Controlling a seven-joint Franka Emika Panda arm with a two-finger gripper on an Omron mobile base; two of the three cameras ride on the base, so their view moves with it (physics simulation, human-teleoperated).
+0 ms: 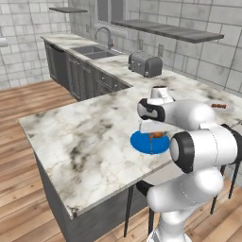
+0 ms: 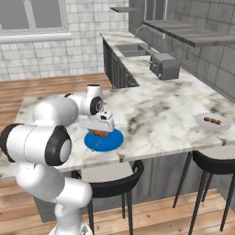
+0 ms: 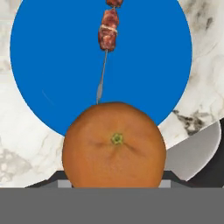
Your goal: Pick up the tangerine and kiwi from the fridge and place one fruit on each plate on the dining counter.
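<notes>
One tangerine (image 3: 114, 145) sits pinched between my gripper's (image 2: 99, 133) fingers, above the blue plate (image 3: 52, 65) on the near counter (image 1: 85, 137). I judge it light, firm and smooth, best held across its widest middle.

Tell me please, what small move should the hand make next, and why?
Probably lower a little more over the blue plate and then open. The hand holds the tangerine just above that plate, and the hand view shows the plate right beneath the fruit. A skewer lies on the plate, so release beside it, on bare blue.
</notes>
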